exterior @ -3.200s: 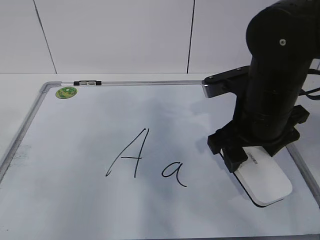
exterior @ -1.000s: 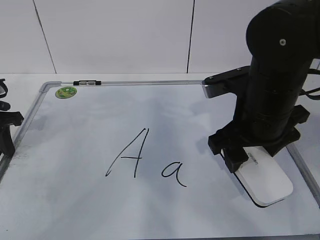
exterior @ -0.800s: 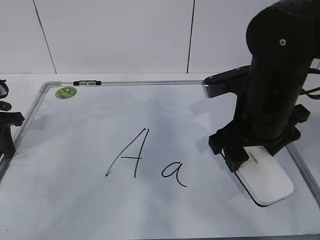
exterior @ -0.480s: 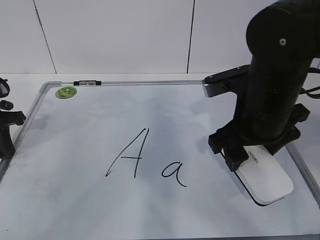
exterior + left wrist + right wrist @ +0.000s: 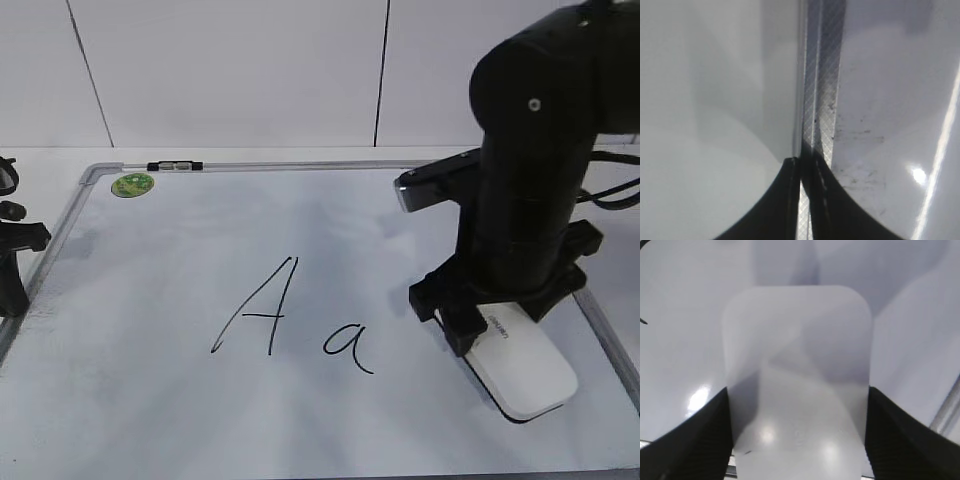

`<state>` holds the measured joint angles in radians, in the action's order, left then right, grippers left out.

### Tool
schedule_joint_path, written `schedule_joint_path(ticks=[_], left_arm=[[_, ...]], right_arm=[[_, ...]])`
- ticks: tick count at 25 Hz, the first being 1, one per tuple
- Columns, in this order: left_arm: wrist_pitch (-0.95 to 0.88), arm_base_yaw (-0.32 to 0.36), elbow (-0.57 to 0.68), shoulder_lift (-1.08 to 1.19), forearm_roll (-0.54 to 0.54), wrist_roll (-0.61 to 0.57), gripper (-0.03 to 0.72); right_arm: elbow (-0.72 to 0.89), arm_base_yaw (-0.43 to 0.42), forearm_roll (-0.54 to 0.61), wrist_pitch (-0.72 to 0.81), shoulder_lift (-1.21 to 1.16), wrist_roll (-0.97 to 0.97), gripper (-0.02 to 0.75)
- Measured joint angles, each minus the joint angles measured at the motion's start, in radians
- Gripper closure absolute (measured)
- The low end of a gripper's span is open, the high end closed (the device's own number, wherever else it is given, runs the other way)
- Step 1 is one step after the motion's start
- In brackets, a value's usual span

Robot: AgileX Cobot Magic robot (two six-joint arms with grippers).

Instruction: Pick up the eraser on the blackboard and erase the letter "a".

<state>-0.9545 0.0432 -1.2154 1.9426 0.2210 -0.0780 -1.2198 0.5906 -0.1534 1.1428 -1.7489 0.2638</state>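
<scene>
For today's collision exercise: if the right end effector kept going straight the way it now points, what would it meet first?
The right end effector points down with its fingers against the eraser's sides, so it would probably press the eraser against the blackboard surface directly below.

Lab-like test bench: plain white panelled wall point(image 5: 230, 70), white table point(image 5: 50, 165), blackboard point(image 5: 300, 215) laid flat.

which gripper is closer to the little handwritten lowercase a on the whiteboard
Right. The right gripper, clamped on the white plastic eraser, sits just right of the lowercase a. The left gripper is at the board's far left edge.
</scene>
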Motion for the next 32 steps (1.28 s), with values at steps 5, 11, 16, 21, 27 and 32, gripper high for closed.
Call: schedule_joint_path(ticks=[5, 11, 16, 21, 27, 32], left_arm=[[0.0, 0.0, 0.0, 0.0, 0.0, 0.0, 0.671], [0.0, 0.0, -0.001, 0.0, 0.002, 0.0, 0.671], [-0.002, 0.0, -0.001, 0.0, 0.004, 0.0, 0.671], [-0.002, 0.0, -0.001, 0.0, 0.006, 0.0, 0.671], [-0.002, 0.0, -0.001, 0.0, 0.008, 0.0, 0.671], [-0.002, 0.0, -0.001, 0.0, 0.008, 0.0, 0.671]], right_arm=[[-0.07, 0.0, 0.046, 0.004, -0.098, -0.037, 0.188], [-0.192, 0.0, 0.072, 0.03, -0.161, -0.061, 0.188], [-0.249, 0.021, 0.081, 0.042, -0.217, -0.066, 0.188], [-0.257, 0.043, 0.085, 0.048, -0.27, -0.067, 0.188], [-0.258, 0.061, 0.07, 0.05, -0.271, -0.067, 0.188], [-0.26, 0.085, 0.066, 0.045, -0.272, -0.067, 0.188]])
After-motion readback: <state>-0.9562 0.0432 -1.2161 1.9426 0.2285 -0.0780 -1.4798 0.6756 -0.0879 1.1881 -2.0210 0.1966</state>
